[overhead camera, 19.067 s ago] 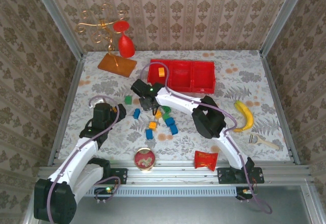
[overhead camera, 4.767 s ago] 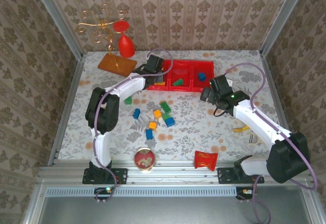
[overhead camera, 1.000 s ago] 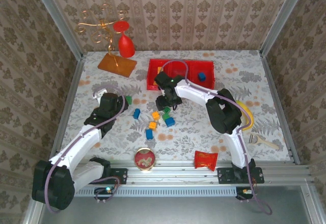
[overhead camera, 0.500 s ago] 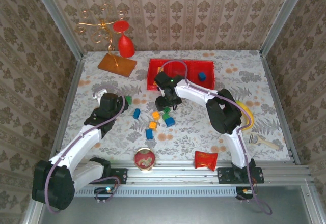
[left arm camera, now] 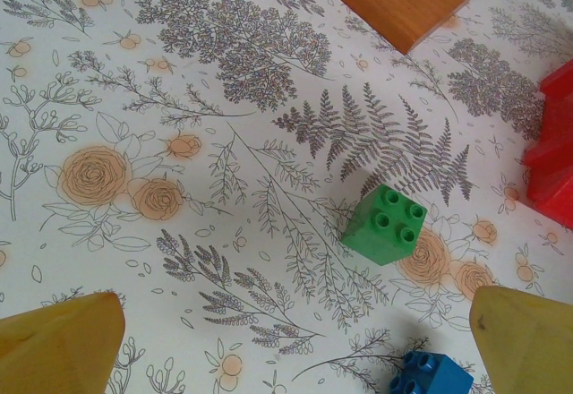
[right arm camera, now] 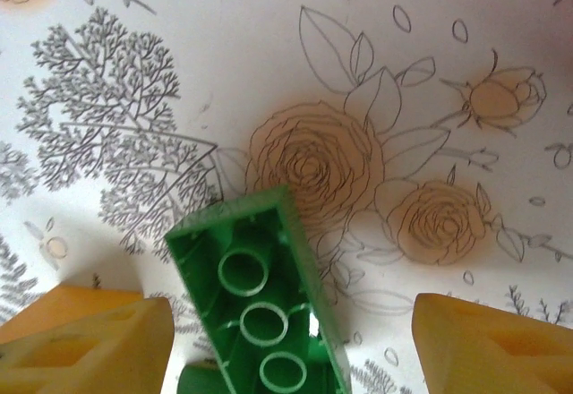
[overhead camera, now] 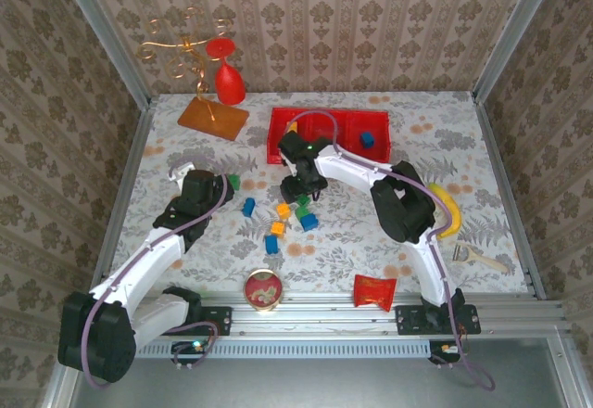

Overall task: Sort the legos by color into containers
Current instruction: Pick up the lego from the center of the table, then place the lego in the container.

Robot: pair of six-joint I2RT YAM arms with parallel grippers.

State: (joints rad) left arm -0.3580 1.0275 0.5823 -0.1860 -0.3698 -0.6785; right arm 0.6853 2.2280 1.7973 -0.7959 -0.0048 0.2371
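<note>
- Green block (right arm camera: 260, 295) lies on the surface hollow side up, between the right jaws; from above it sits in the loose cluster (overhead camera: 301, 201) near the middle, well short of the containers (overhead camera: 352, 113)
- Change: a few seconds back the right arm (overhead camera: 352, 172) was out on the right beside the containers and the left arm (overhead camera: 153, 250) was reaching to their left end; now the right arm has swung across to the cluster and the left has drawn back to the near left; over the last second the right arm has barely shifted
- Reading: one drop-off round looks finished (a blue lego (overhead camera: 367, 138) lies in the right-hand compartment) and a pick of the green block is starting; roughly eight legos are not yet sorted
- Right jaws: partly apart, one yellow finger (right arm camera: 81, 340) on each side of the block, with a clear gap on one side, so no grip yet
- Right arm: up from its near-right base, bent at the elbow, forearm reaching left, wrist pointing down
- Left arm: raised and stretched forward; left jaws wide with nothing held, facing a small square green lego (left arm camera: 387, 224), with a second blue lego (left arm camera: 430, 378) just nearer
</note>
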